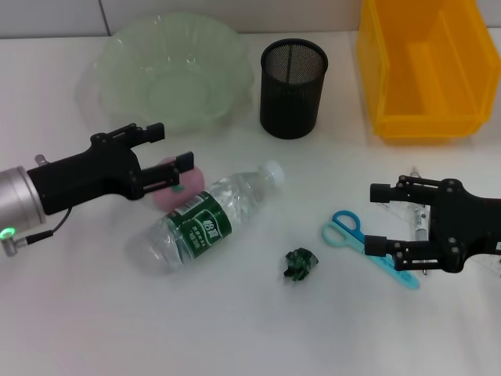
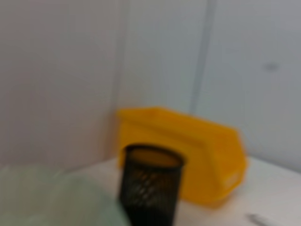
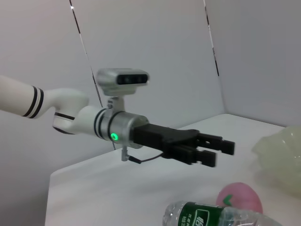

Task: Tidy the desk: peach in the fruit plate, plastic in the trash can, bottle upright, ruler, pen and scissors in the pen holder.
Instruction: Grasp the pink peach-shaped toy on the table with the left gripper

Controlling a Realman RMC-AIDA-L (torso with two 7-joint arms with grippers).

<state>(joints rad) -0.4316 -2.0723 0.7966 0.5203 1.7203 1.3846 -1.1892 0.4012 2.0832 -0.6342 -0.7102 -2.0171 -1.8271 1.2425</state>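
A: Desk (image 1: 94, 329), white, scanned from the robot's left. Left gripper (image 1: 172, 157) first: fingers spread apart, nothing between them, hovering over the peach (image 1: 176, 190). The right wrist view confirms it, left gripper (image 3: 221, 153) above the pink peach (image 3: 240, 197), not touching.

B: Peach location?

A: On the desk, touching the lying bottle (image 1: 207, 223), in front of the green fruit plate (image 1: 176, 70). Bottle on its side, white cap pointing toward the pen holder (image 1: 293, 88), green label up.

B: Middle?

A: Black mesh pen holder upright beside the plate. Nearer the robot, crumpled green plastic (image 1: 299, 264) just right of the bottle's body.

B: Right side?

A: Blue scissors (image 1: 364, 244) flat on the desk, handles toward the plastic. Right gripper (image 1: 376, 219) spread wide, holding nothing, its lower finger over the scissors' blades. Clear ruler and a pen (image 1: 419, 222) partly hidden under it. Yellow trash can (image 1: 423, 66) at the back right.

B: Left wrist view?

A: Blurry: pen holder (image 2: 150, 186), trash can (image 2: 197, 157), plate edge.
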